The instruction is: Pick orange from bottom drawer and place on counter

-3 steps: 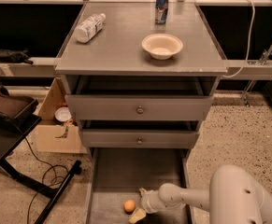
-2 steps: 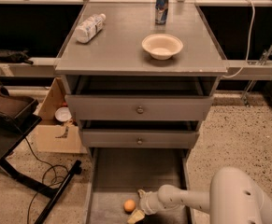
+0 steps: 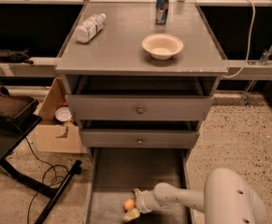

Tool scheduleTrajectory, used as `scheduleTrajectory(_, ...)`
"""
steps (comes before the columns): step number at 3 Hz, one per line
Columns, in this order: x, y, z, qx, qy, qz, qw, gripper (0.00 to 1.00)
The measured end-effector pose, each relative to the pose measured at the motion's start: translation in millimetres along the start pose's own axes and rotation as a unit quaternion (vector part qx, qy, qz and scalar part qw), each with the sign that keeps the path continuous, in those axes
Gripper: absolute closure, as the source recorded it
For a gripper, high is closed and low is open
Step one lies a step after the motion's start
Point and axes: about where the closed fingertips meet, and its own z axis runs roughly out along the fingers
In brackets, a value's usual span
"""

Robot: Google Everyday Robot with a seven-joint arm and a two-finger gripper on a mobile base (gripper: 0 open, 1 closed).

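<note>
The orange (image 3: 128, 204) lies on the floor of the open bottom drawer (image 3: 135, 171), near its front. My gripper (image 3: 132, 206) reaches in from the right at the end of the white arm (image 3: 182, 198). Its pale fingers (image 3: 131, 214) sit on either side of the orange, one behind it and one in front. The counter (image 3: 126, 50) is the grey top of the cabinet, above the two upper drawers.
On the counter stand a cream bowl (image 3: 162, 45), a blue can (image 3: 161, 7) and a lying plastic bottle (image 3: 89, 27). A cardboard box (image 3: 56, 120) sits left of the cabinet, with a black stand and cables (image 3: 46, 181) on the speckled floor.
The arm has shifted slightly left, bringing the gripper's fingers closer around the orange. The orange has stayed in place.
</note>
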Motion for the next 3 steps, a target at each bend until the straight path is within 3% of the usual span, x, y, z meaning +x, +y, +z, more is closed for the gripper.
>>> scheduleTrajectory(1,0.0,0.0,0.0,0.000,0.000,0.000,1.0000,0.39)
scheduleTrajectory(2,-2.9,0.6,-3.5,0.002,0.002,-0.003,1.0000,0.70)
scheduleTrajectory(3,-7.4,0.6,-6.5,0.007,0.011,-0.014,0.9998,0.93)
